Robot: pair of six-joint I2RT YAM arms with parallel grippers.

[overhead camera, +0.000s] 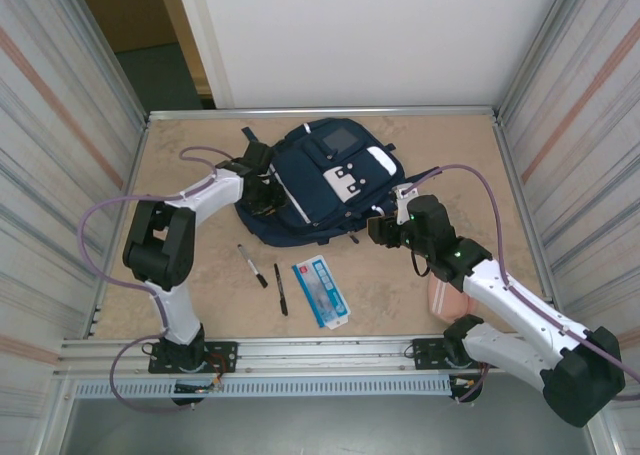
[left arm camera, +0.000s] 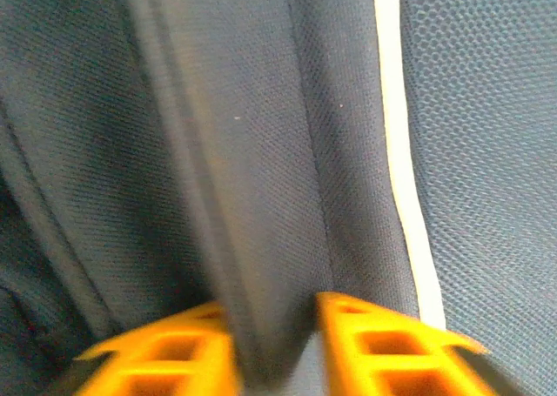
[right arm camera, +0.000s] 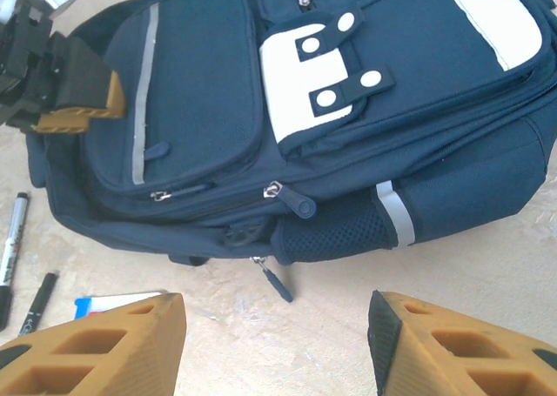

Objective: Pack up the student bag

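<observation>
The navy student bag (overhead camera: pixel 322 183) lies flat, front up, on the far half of the desk (overhead camera: pixel 450 155); the left fingers (overhead camera: pixel 264 197) are closed on a ridge of its fabric at its left edge, the cloth pinched between the orange pads (left arm camera: pixel 365 348); the right fingers (overhead camera: pixel 385 226) stand wide apart, holding nothing, above the desk just beside the bag's mesh side pocket (right arm camera: pixel 335 235); nearer the arms lie a black marker (overhead camera: pixel 252 265), a thin black pen (overhead camera: pixel 281 288) and a blue-and-white packet (overhead camera: pixel 320 291), all apart from the bag.
</observation>
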